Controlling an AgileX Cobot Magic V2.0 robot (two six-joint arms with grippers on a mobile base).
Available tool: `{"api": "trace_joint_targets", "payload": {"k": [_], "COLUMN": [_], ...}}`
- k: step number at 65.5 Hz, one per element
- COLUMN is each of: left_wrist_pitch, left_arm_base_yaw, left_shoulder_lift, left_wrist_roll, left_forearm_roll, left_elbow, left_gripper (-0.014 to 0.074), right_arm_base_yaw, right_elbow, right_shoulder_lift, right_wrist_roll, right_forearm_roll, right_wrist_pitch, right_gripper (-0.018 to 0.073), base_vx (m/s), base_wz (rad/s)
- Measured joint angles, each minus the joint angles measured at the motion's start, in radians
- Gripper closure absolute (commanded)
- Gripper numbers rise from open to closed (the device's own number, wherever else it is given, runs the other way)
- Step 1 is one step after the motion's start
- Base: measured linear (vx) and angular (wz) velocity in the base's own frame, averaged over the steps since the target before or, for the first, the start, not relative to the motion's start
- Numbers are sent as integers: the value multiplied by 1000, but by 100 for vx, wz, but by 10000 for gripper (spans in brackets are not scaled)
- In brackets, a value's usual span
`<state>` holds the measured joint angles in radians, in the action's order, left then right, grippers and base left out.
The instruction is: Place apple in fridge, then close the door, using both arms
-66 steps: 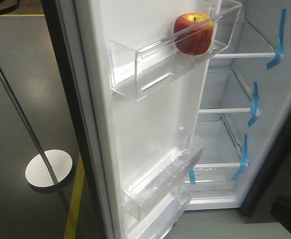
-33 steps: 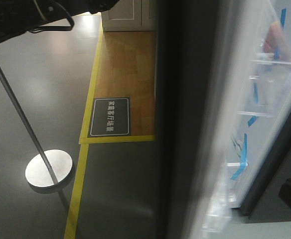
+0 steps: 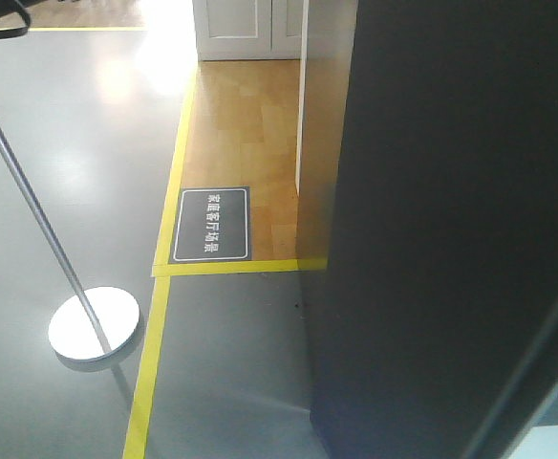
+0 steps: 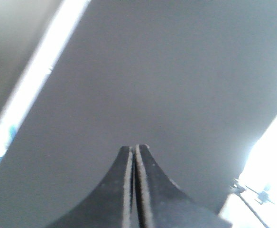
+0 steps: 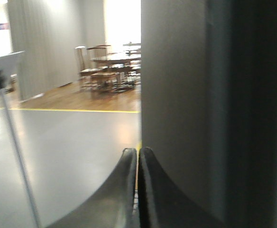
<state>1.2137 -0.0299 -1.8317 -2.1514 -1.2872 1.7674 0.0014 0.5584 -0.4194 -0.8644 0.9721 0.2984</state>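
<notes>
The door's (image 3: pixel 451 220) dark grey outer face fills the right of the front view. The apple is hidden behind it. In the left wrist view my left gripper (image 4: pixel 134 148) is shut and empty, its tips close to the door's grey face (image 4: pixel 167 71). A bright strip of the fridge's white lining (image 4: pixel 29 80) with a bit of blue tape (image 4: pixel 5 135) shows at the left edge, so a narrow gap remains there. My right gripper (image 5: pixel 138 151) is shut and empty beside the fridge's dark grey surface (image 5: pixel 214 95).
A metal stand with a round base (image 3: pixel 93 325) and a slanting pole stands on the grey floor at the left. Yellow floor tape (image 3: pixel 150 363) borders a wooden floor with a dark sign (image 3: pixel 210 224). Tables and chairs (image 5: pixel 110 66) stand far off.
The door has swung from wide open to almost shut. The apple in the door bin and the fridge's shelves have gone out of view behind the door's outer face.
</notes>
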Motion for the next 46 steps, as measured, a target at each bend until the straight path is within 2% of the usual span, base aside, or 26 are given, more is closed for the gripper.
{"api": "trace_joint_targets", "payload": {"k": [10, 25, 35, 46], "left_wrist_pitch": [0, -1, -54, -130], "left_arm_base_yaw": [-12, -12, -12, -12], "left_shoulder_lift": [0, 0, 0, 0], "left_wrist_roll": [0, 0, 0, 0], "left_forearm_roll": [0, 0, -2, -5], "left_elbow": [0, 0, 0, 0], "left_gripper": [593, 593, 593, 593], "right_arm_base_yaw": [0, 0, 0, 0], "right_elbow": [126, 325, 444, 532], "right_shoulder_lift": [-215, -572, -765, -885], "right_wrist_roll": [-48, -61, -63, -63], "right_forearm_roll": [-37, -43, -25, 10], "right_wrist_pitch": [-105, -276, -329, -381], "right_gripper": [562, 562, 562, 562], "base_vx": [0, 0, 0, 0], "base_wz": [0, 0, 0, 0]}}
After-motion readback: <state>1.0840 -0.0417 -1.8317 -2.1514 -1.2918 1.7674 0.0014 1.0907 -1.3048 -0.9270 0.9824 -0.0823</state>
